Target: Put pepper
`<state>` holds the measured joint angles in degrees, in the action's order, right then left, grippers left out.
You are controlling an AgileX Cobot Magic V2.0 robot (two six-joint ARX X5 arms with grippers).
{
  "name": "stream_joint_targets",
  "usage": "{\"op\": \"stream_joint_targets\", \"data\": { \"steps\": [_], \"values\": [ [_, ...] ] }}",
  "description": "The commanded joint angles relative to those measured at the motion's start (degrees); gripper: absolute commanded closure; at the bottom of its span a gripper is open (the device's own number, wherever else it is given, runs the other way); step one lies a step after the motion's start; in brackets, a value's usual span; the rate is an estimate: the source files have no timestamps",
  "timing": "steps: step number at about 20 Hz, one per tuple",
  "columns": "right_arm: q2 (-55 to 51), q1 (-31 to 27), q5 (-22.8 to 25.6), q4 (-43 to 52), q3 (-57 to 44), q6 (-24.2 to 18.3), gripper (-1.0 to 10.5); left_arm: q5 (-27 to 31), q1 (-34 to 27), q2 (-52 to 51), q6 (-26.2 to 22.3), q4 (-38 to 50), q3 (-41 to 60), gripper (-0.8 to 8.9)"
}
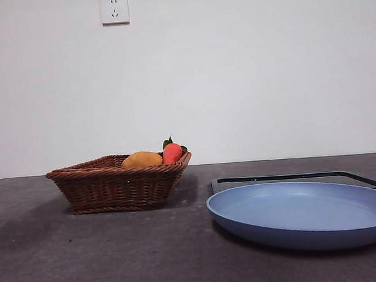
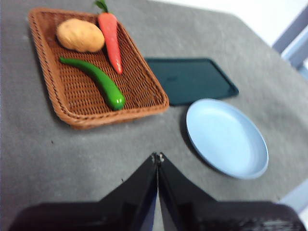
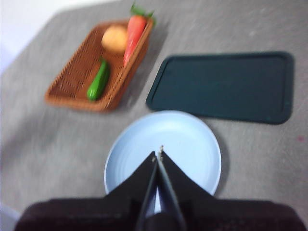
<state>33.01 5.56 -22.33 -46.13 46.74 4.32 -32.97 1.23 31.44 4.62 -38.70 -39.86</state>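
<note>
Glossy dark-green elongated pepper [image 2: 96,82] lies in brown wicker basket [image 2: 67,103], far left; left gripper [image 2: 158,156] and right gripper [image 3: 158,153] well apart from it, jaws pressed together, empty.

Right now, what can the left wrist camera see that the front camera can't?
Only the left wrist view shows the green pepper lying in the basket, hidden behind the rim from the front, plus the left hand, jaws shut. Only the front view shows the wall socket. Both show the basket, carrot, yellow fruit, blue plate and dark tray.
</note>
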Motion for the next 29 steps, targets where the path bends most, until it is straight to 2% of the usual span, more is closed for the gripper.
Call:
{"op": "stream_joint_targets", "data": {
  "steps": [1,4,8,9,11,12,13,14,20,29],
  "values": [
    [2.08,0.63,-0.20,-6.27,4.57,-8.07,9.4,-0.50,-0.02,1.22,-6.51,-3.82,-3.89,8.07],
    [4.07,0.94,-0.09,-13.00,7.34,-10.86,9.4,-0.22,0.07,1.97,-9.22,-8.20,-8.04,8.07],
    [4.24,0.94,-0.11,-12.44,7.34,-10.78,9.3,-0.15,0.07,1.97,-9.18,-8.11,-8.63,8.01],
    [4.28,0.94,-0.11,-12.15,7.34,-10.80,9.3,-0.15,0.07,1.97,-9.11,-8.11,-8.63,7.72],
    [4.52,0.94,-0.09,-12.04,7.34,-10.38,8.0,-0.11,0.07,1.97,-8.85,-8.11,-8.63,5.67],
    [4.76,0.94,-0.09,-12.02,7.34,-9.42,7.0,-0.11,0.07,1.97,-8.72,-8.13,-8.63,4.62],
    [5.18,0.94,-0.09,-12.02,7.34,-8.76,6.3,-0.11,0.07,1.97,-8.70,-8.24,-8.63,4.31],
    [5.81,0.94,-0.11,-12.07,7.34,-7.96,6.0,-0.11,0.07,2.14,-8.70,-8.31,-8.63,4.32],
    [11.32,0.94,-0.11,-12.22,7.34,-6.71,6.1,-0.15,0.07,2.97,-8.70,-8.94,-8.63,4.32],
    [31.98,0.94,0.33,-5.20,7.34,-6.29,6.1,-0.24,0.07,2.97,-8.72,-8.92,-8.63,4.32]
  ]
}}
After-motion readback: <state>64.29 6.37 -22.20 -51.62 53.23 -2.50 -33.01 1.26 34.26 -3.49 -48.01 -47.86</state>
